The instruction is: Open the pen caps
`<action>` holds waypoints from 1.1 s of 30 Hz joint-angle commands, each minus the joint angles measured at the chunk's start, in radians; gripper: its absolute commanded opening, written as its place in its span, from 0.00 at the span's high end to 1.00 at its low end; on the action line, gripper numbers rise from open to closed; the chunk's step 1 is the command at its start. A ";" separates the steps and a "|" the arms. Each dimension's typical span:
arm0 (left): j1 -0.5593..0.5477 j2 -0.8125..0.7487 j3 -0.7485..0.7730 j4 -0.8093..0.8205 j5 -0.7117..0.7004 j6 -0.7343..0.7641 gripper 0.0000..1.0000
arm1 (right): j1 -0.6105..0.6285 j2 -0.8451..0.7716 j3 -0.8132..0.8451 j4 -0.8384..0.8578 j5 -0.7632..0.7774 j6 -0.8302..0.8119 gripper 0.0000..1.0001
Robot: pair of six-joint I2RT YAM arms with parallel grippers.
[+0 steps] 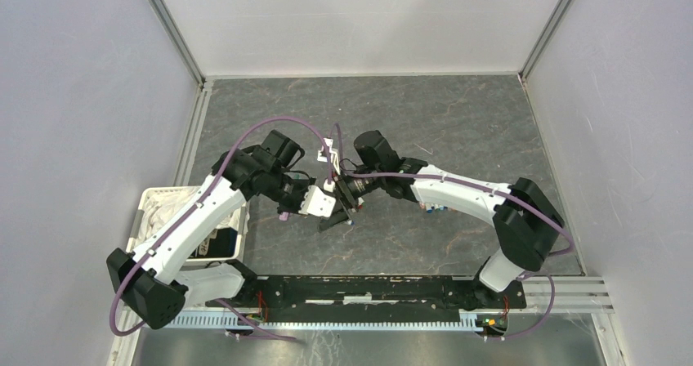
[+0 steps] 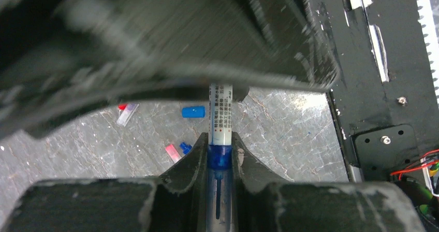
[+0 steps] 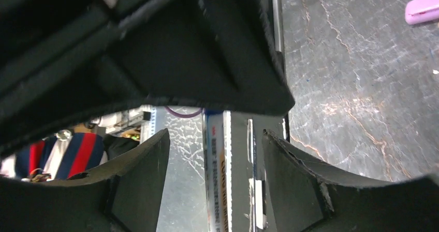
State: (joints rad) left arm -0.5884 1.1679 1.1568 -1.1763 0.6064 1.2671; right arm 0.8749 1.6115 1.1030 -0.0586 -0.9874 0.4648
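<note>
In the left wrist view a pen [image 2: 220, 113] with a white printed barrel, a blue collar and a thin blue tip sits between the fingers [image 2: 194, 162] of my left gripper [image 2: 220, 141], which is shut on it. I cannot tell whether a cap covers the tip. My right gripper [image 3: 217, 136] is open, and its fingers [image 3: 147, 164] stand on either side of the same barrel [image 3: 217, 175] without touching it. From above, the two grippers [image 1: 337, 203] meet nose to nose at mid-table. Loose pen caps lie on the table: blue [image 2: 193, 111], pink-red [image 2: 172, 153] and lilac [image 3: 422, 10].
A white basket [image 1: 155, 198] stands at the left edge beside the left arm. The black base rail [image 1: 368, 288] runs along the near edge. A few small coloured pieces [image 1: 433, 208] lie under the right forearm. Grey walls close in the table on three sides.
</note>
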 commanded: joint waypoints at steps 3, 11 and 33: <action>-0.063 -0.044 -0.005 0.007 -0.061 0.065 0.98 | 0.000 0.062 0.031 0.295 -0.073 0.249 0.33; -0.116 -0.033 0.015 0.017 -0.079 0.047 0.98 | 0.001 0.110 -0.038 0.577 -0.073 0.486 0.82; 0.186 -0.093 0.010 0.003 -0.272 0.409 0.98 | -0.056 -0.207 -0.550 0.102 0.041 0.131 1.00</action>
State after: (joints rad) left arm -0.7177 1.1194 1.1122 -1.1103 0.4412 1.4143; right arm 0.8684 1.5986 0.8757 0.4229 -0.9657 0.7441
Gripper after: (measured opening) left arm 0.209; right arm 0.139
